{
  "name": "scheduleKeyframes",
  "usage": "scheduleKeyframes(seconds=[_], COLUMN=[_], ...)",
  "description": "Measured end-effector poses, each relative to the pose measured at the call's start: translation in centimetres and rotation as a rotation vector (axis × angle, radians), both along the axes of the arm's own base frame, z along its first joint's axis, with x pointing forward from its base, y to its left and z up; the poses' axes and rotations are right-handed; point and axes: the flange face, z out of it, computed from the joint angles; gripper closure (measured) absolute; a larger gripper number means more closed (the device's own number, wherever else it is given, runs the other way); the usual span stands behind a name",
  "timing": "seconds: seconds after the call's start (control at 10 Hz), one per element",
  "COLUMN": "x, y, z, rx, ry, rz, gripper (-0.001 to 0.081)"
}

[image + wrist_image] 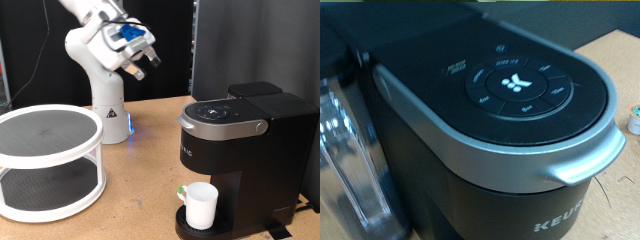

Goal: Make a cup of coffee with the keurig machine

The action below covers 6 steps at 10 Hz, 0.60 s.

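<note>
White cup (201,206) upright on black keurig machine (240,150) drip base, lid shut.

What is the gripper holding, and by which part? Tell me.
Nothing. The gripper hangs in the air, well above the keurig machine; the cup sits on its drip base.

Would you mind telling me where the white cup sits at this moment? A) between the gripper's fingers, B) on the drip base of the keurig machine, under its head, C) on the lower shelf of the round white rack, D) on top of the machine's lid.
B: in the exterior view the cup stands on the round base of the keurig machine, while the gripper hangs in the air away from it.
</note>
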Motion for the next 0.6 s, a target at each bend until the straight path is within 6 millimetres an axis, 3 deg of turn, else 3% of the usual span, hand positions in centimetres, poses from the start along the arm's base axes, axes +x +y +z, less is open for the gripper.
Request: scheduleKeyframes(seconds=[0.4, 0.6], x=[2.9, 3.9], y=[4.9, 5.2], z=[2.1, 1.9], rx=[-0.255, -0.266], ry=[-0.021, -0.004], rz=[0.153, 0.166], gripper=[0.0001, 0.0001])
